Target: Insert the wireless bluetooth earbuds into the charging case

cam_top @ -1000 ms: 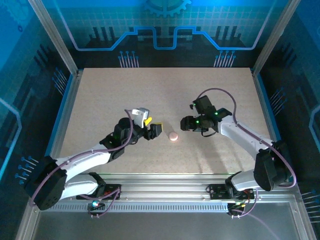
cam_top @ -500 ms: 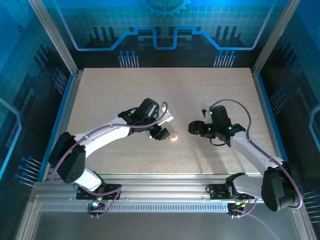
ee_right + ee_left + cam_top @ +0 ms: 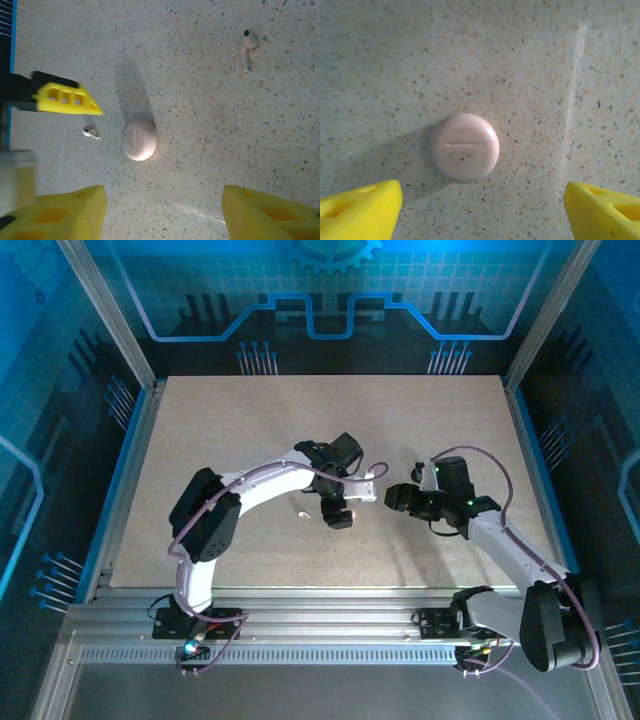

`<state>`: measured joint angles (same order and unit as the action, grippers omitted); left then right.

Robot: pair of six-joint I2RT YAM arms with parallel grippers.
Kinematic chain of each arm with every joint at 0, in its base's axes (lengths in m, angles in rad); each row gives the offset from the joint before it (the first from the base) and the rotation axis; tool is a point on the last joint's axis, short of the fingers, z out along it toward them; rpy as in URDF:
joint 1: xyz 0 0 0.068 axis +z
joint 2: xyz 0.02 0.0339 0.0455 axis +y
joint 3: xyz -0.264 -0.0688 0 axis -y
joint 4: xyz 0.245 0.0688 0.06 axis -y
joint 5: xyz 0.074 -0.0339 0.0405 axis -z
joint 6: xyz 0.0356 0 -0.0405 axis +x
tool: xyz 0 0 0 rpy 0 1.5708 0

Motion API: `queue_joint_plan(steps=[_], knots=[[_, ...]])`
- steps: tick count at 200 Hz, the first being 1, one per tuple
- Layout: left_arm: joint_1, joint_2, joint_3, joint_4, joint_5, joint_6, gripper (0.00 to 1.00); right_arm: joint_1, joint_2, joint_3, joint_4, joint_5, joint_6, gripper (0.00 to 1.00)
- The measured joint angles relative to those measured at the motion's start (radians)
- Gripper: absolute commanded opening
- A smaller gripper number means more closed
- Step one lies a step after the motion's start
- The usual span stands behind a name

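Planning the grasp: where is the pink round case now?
The pink round case lies mid-table beneath the left gripper, just ahead of its open fingers in the left wrist view; a small earbud lies a couple of case-widths to its left.

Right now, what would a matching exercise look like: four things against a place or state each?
Things:
1. pink case
2. left gripper
3. pale earbud
4. tiny earbud

Place or state:
A. open, hovering over the case
B. lying well away from the case
C. round and shut
D. a couple of case-widths to the left of the case

Pairs: 1-C, 2-A, 3-B, 4-D
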<state>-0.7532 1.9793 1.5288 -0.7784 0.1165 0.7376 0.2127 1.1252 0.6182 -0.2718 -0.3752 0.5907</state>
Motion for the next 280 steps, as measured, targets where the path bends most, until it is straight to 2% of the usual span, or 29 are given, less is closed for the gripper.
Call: queue_joint_plan(steps=[45,129,192,212,280], knots=[[-0.002,0.006,-0.021,0.005,0.002,0.051,0.87,-0.008,-0.035,-0.019,0.000,0.000,-0.003,0.63],[0.009,0.085,-0.035,0.100,0.004,0.067,0.87,-0.057,-0.138,-0.076,-0.016,-0.001,-0.004,0.63],[0.018,0.117,-0.035,0.129,0.005,0.074,0.85,-0.079,-0.153,-0.082,-0.023,-0.007,-0.004,0.62],[0.020,0.122,-0.033,0.138,0.005,0.074,0.81,-0.079,-0.155,-0.082,-0.026,-0.008,-0.006,0.62],[0.031,0.116,-0.050,0.182,0.008,0.076,0.57,-0.090,-0.184,-0.087,-0.034,-0.015,-0.015,0.61]])
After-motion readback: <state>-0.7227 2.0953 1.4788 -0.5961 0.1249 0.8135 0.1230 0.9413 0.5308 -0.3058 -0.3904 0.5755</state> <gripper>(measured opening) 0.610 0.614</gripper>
